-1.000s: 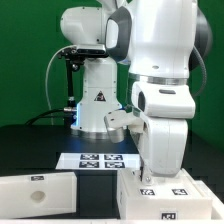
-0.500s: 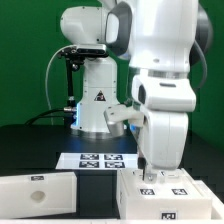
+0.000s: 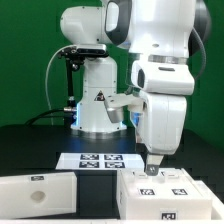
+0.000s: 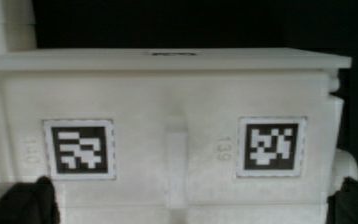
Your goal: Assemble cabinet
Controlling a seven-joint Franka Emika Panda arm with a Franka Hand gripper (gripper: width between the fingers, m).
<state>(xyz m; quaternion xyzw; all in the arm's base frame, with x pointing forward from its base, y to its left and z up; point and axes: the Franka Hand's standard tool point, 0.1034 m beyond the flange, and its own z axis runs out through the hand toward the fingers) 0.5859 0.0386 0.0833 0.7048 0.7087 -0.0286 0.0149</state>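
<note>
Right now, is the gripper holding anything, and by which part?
Nothing, it seems: the gripper hangs open over the cabinet box, fingers spread, clamping no part.

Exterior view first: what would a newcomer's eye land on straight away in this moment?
The big glossy white arm fills the exterior view's right, its hand hanging right over the cabinet box at the lower right. A white panel lies at the lower left, with the marker board behind it on the black table. In the wrist view, two black-and-white tags on the box stand out side by side.
</note>
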